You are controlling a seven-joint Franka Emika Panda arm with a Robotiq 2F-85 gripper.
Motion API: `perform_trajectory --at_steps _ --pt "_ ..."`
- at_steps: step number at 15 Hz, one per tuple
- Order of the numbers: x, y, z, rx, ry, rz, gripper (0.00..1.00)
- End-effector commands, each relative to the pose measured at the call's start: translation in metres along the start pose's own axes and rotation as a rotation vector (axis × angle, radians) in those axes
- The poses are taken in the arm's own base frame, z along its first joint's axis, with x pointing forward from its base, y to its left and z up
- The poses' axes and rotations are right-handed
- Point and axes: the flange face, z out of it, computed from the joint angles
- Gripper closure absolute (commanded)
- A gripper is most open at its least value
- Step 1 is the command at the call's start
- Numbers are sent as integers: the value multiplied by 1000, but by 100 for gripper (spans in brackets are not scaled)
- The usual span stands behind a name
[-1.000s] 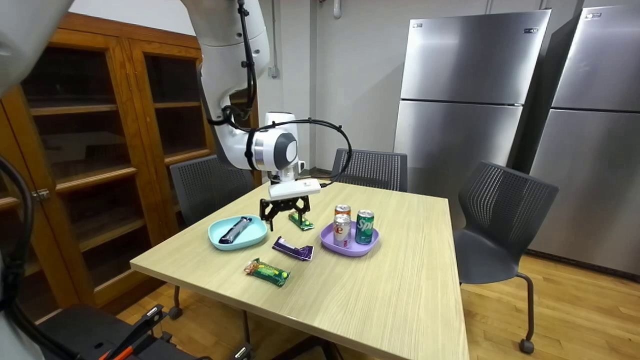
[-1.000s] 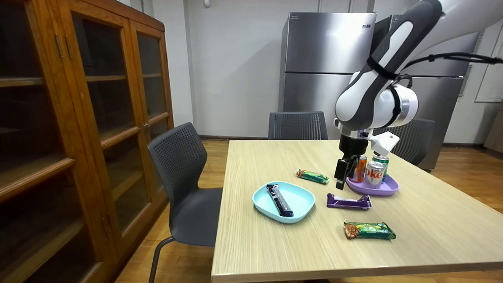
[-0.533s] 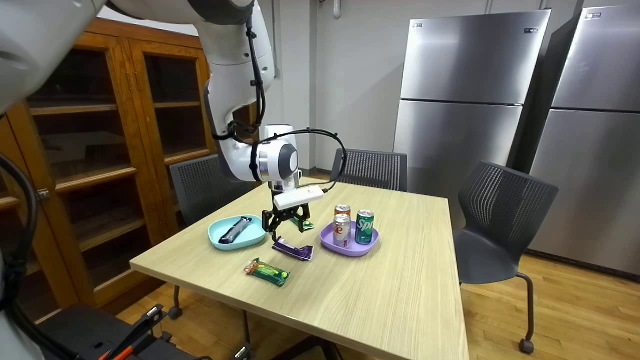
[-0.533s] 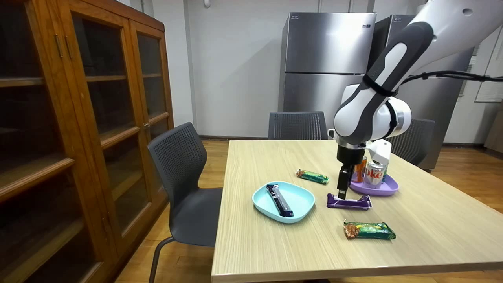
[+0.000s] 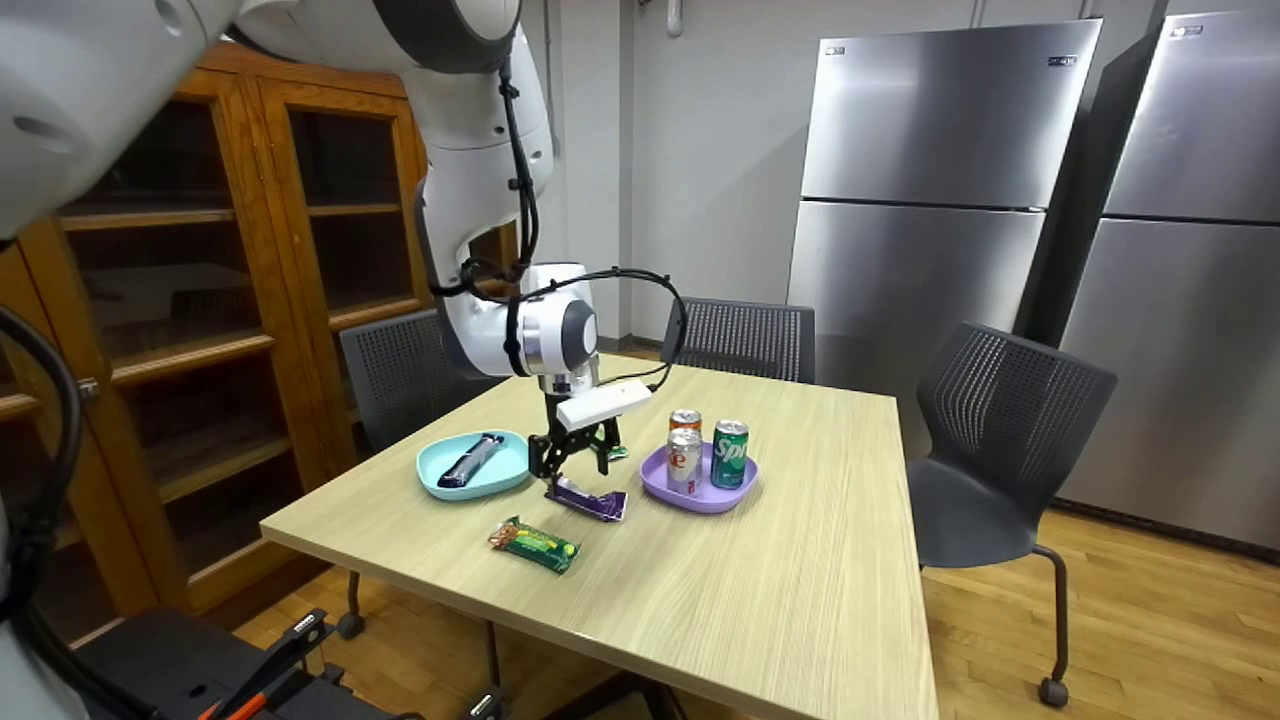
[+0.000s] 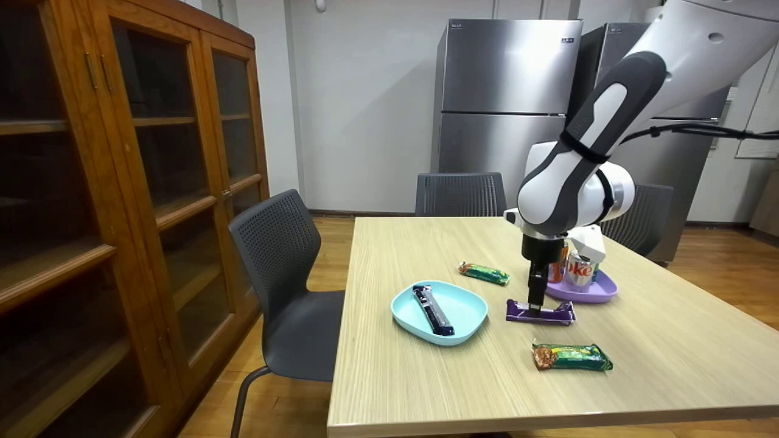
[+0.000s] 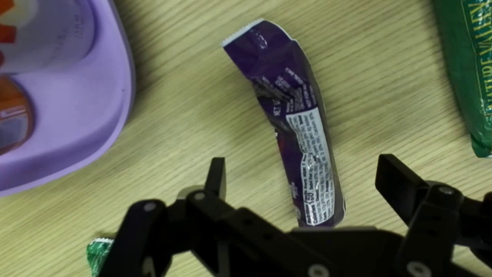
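Hovering over the purple bar [image 7: 298, 121], gripper [image 7: 302, 169] spread wide

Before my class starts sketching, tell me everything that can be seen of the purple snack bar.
The purple snack bar is long and slim, in a glossy, creased wrapper that looks like plastic film. One flattened end bends sideways to a pale, jagged edge; farther along is a white panel of small print. No tear shows. It lies on the table, apart from the purple tray. The open gripper is over it; the wrist view shows gaps between it and both fingers.
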Motion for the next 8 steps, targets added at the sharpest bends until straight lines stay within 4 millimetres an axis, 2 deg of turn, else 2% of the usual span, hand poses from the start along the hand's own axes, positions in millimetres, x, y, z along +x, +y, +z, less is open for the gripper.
perform_trajectory --at_steps 1,8 --pt "0 5 2 2 -31 -53 0" --pt "-4 6 12 8 -49 -65 0"
